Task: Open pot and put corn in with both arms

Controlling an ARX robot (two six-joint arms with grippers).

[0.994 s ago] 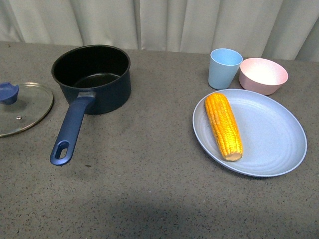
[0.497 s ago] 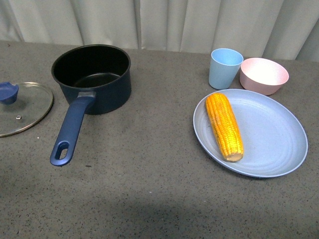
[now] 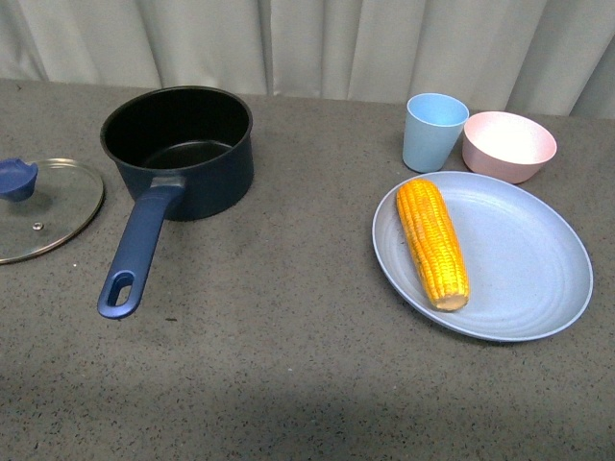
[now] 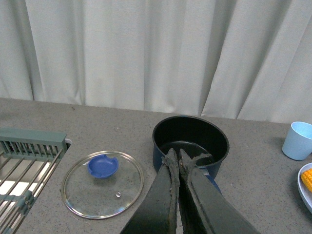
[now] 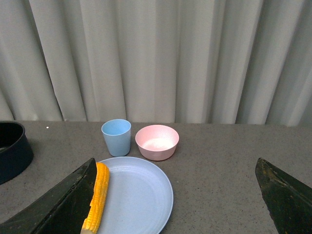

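Rack (image 4: 29,146), seen only from the left wrist, flanks the lid (image 3: 48,206) beside the uncovered pot (image 3: 178,149) on the tabletop (image 3: 288,327); corn (image 3: 432,242) lies on the plate (image 3: 519,279), well right. Left claw (image 4: 178,153) pinched closed, empty; right claw (image 5: 175,163) gapes wide, empty. Front view shows neither.

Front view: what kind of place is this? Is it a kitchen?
Probably a mock kitchen, not a real one. A pot, a glass lid and corn on a plate sit on a grey counter beside a dish rack, but a white curtain hangs behind instead of walls.
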